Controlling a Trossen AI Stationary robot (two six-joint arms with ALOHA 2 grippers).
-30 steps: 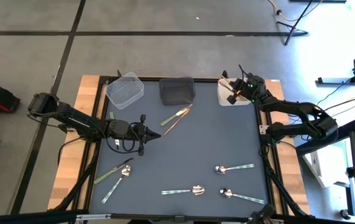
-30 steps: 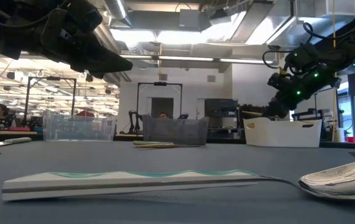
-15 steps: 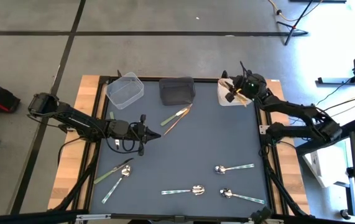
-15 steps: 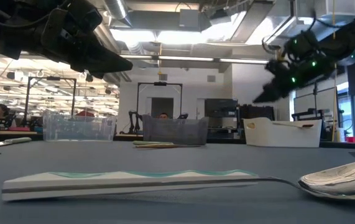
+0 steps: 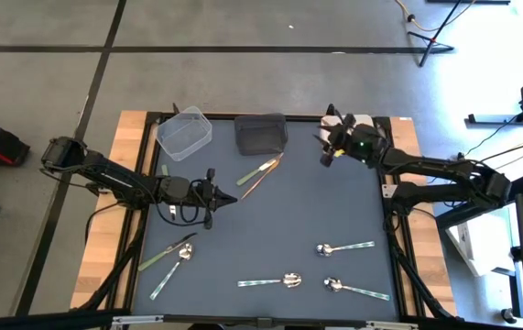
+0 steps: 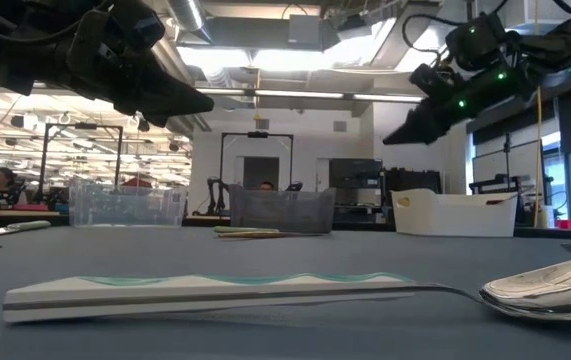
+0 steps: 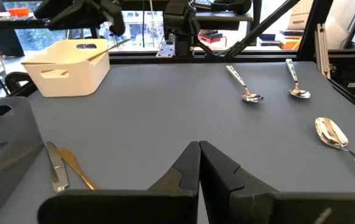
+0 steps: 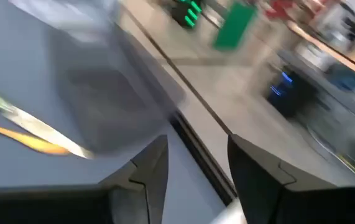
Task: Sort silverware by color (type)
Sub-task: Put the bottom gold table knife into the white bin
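Note:
My right gripper (image 5: pixel 324 147) hangs open above the table, just left of the white bin (image 5: pixel 364 122), with nothing between its fingers (image 8: pixel 152 168). A copper stick (image 7: pixel 106 50) leans on that bin's rim (image 7: pixel 71 45) from inside. An olive-handled piece and a copper piece (image 5: pixel 261 174) lie side by side near the grey bin (image 5: pixel 261 134); they also show ahead of my right gripper (image 8: pixel 28 130). Three silver spoons (image 5: pixel 343 247) (image 5: pixel 270 280) (image 5: pixel 357 291) lie at the near right. A green piece and a spoon (image 5: pixel 169 257) lie near left. My left gripper (image 5: pixel 228 197) hovers shut at mid-left.
A clear bin (image 5: pixel 184 131) stands at the far left, beside the grey bin, with the white bin at the far right. Wooden strips edge the dark mat on both sides (image 5: pixel 105 220). The mat's middle lies between both grippers.
My right gripper has opened over the white bin and let go of a copper stick there. It has then risen and swung off the bin toward the table's left, turning to face the grey bin.

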